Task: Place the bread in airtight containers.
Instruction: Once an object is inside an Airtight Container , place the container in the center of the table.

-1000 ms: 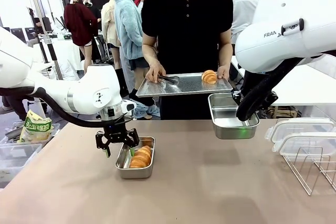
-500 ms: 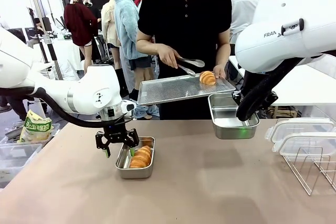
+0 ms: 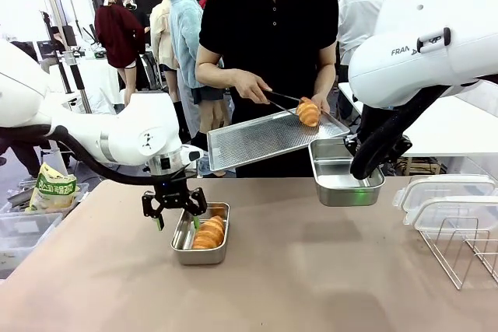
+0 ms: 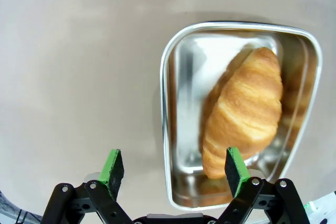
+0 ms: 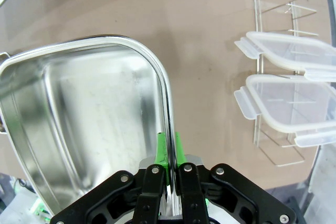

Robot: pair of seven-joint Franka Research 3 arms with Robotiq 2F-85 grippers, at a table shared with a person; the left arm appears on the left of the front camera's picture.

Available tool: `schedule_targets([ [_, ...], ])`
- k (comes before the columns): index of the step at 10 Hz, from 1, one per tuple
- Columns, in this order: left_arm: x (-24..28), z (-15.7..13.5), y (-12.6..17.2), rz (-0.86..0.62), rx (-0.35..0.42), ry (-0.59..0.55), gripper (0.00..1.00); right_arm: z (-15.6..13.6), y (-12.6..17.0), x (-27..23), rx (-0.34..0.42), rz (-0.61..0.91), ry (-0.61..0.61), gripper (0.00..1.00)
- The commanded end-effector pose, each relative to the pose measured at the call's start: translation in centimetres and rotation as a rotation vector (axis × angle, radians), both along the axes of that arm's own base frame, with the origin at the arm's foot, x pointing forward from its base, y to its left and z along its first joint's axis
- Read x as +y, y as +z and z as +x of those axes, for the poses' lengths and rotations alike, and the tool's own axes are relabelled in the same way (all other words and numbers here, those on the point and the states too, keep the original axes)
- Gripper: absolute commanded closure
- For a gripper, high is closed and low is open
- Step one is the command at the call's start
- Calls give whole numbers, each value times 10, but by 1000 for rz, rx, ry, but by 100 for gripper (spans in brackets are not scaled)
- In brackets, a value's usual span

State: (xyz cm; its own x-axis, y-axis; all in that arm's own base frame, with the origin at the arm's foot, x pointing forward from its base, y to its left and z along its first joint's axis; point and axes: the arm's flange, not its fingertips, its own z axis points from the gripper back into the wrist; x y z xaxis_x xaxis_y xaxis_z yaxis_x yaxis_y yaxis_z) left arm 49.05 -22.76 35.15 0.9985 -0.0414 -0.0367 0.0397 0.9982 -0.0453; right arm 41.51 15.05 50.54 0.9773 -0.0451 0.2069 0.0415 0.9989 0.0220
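Observation:
One bread [image 3: 208,232] lies in a small steel airtight container [image 3: 180,246] on the table. My left gripper [image 3: 173,209] hangs open just above that container's left rim, touching nothing. In the left wrist view the bread [image 4: 244,114] sits in the container [image 4: 164,103], and the rim runs between the fingers of the left gripper [image 4: 174,165]. My right gripper [image 3: 362,184] is shut on the rim of a second, empty container [image 3: 336,180], held up at the far edge. A person pinches another bread [image 3: 308,112] with tongs [image 3: 282,103] over a tilted tray [image 3: 257,139].
Two clear lids [image 3: 447,196] rest on a wire rack [image 3: 467,250] at the right, and the lids [image 5: 286,77] also appear beside the held container [image 5: 79,119] pinched in the right gripper [image 5: 169,148]. A plastic bin [image 3: 23,235] and a bag [image 3: 53,188] sit off the table's left.
The person took up the tongs, gripped the bread on the tray and lifted it, tilting the tray down at its left end. The left arm has just begun to rise; the right arm has not moved.

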Motion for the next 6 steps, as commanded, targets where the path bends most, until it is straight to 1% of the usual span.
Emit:
schedule_targets([
  [1,-4,-8,49,43,14,25,0,-3,0,-1,0,10,-10,100],
  [2,-7,-17,75,52,7,34,0,-3,0,-1,0,10,-10,100],
  [3,-11,-29,106,54,22,31,0,-3,0,-1,0,10,-10,100],
  [4,-12,-38,130,100,49,53,0,-3,0,-1,0,10,-10,100],
  [5,-15,-47,147,121,64,62,0,-3,0,-1,0,10,-10,100],
  [6,-17,-52,158,126,42,56,0,-3,0,-1,0,10,-10,100],
])
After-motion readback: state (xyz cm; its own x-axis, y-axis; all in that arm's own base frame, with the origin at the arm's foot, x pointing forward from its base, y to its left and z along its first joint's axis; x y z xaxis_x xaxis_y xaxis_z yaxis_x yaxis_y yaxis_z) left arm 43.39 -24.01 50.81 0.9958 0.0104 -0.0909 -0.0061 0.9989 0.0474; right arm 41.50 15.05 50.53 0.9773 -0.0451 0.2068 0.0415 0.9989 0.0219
